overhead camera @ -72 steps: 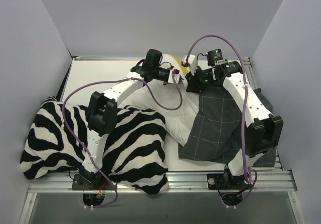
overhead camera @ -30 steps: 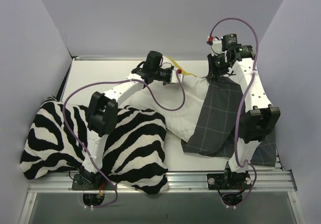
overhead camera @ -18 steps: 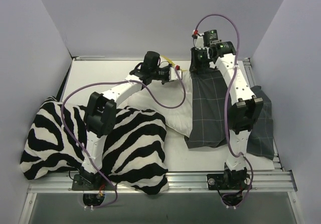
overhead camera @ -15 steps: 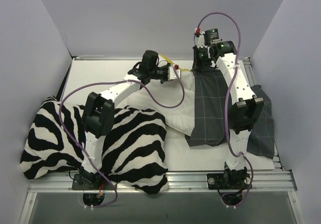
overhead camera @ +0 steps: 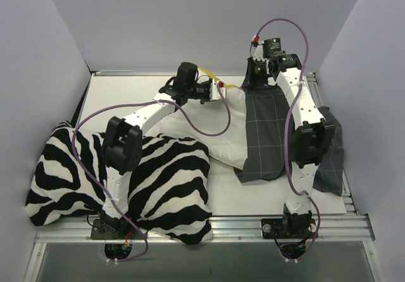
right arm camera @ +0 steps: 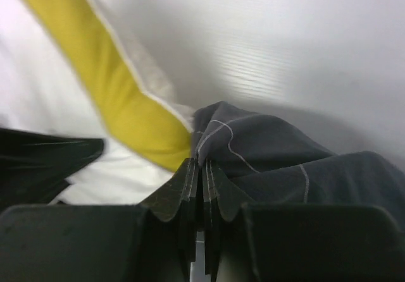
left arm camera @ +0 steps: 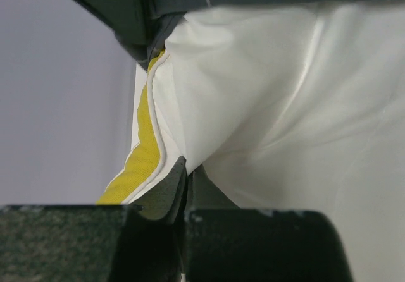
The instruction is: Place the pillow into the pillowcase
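Large black-and-white zebra-striped cushion (overhead camera: 171, 181) lay near left, no part of job. Dark grey windowpane-check fabric pillowcase (overhead camera: 266, 136) spread at right, overlapping right part of white quilted pillow with yellow side edge (overhead camera: 218, 136). Whether pillow sat inside or merely under, could not tell. Both judged soft, light, floppy, so hems and corners looked the best holds. At far centre, left gripper (left arm camera: 186, 176) was pinched tight on pillow corner by yellow edge. Just beside it, right gripper (right arm camera: 201, 167) was clamped on pillowcase rim, its 2 fingers pressed together.
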`<state>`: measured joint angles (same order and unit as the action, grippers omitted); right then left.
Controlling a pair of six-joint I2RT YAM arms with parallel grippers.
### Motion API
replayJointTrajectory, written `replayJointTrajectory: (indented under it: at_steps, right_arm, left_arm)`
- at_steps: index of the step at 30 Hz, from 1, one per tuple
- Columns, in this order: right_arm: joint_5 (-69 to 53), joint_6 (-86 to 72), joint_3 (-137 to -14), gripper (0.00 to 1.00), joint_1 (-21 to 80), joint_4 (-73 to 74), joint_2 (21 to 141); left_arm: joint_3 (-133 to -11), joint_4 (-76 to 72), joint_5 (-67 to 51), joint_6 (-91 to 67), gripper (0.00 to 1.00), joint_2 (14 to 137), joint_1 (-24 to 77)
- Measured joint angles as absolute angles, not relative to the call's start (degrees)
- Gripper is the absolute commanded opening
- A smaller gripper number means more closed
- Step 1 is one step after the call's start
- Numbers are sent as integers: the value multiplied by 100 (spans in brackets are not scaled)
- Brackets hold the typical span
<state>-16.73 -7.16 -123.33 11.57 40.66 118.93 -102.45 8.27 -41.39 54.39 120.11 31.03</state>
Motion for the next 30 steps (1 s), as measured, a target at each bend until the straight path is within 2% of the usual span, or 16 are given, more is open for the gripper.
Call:
replayJointTrajectory:
  at_steps: [5, 10, 22, 23, 24, 25, 26, 27, 28, 29, 30]
  right_arm:
    - [-3277, -2056, -11966, 0, 1094, 3168, 11657]
    - [-4056, -3284, -11631, 0, 1037, 2311, 11507]
    - [-2882, -2930, -11850, 4, 1070, 2427, 11673]
    - [-2790, -2840, -12066, 9, 1109, 2403, 11828]
    - [-2707, -2731, -12274, 27, 1135, 2344, 12020]
    - [-2633, -2641, -12468, 38, 1144, 2276, 12217]
    - [-2571, -2547, -12610, 50, 1135, 2158, 12405]
    - [-2532, -2438, -12696, 68, 1111, 2053, 12575]
    - [-2486, -2381, -12713, 77, 1087, 1997, 12700]
    - [-2467, -2276, -12682, 83, 1050, 1999, 12776]
    - [-2462, -2204, -12606, 85, 991, 2027, 12798]
  left_arm:
    - [-10383, 882, -4049, 5395, 0, 12049, 3100]
    - [-10534, 849, -3909, 5221, 0, 12079, 3074]
    - [-10624, 711, -3704, 4836, 0, 12250, 3052]
    - [-10798, 698, -3636, 4746, 4, 12401, 3048]
    - [-11006, 685, -3540, 4630, 13, 12584, 3030]
    - [-11260, 687, -3433, 4501, 44, 12816, 3009]
    - [-11552, 666, -3339, 4377, 57, 13067, 2961]
    - [-11817, 642, -3247, 4213, 75, 13314, 2917]
    - [-12005, 637, -3155, 4073, 89, 13506, 2873]
    - [-12151, 709, -3122, 3870, 97, 13640, 2825]
    - [-12261, 792, -3107, 3677, 97, 13756, 2757]
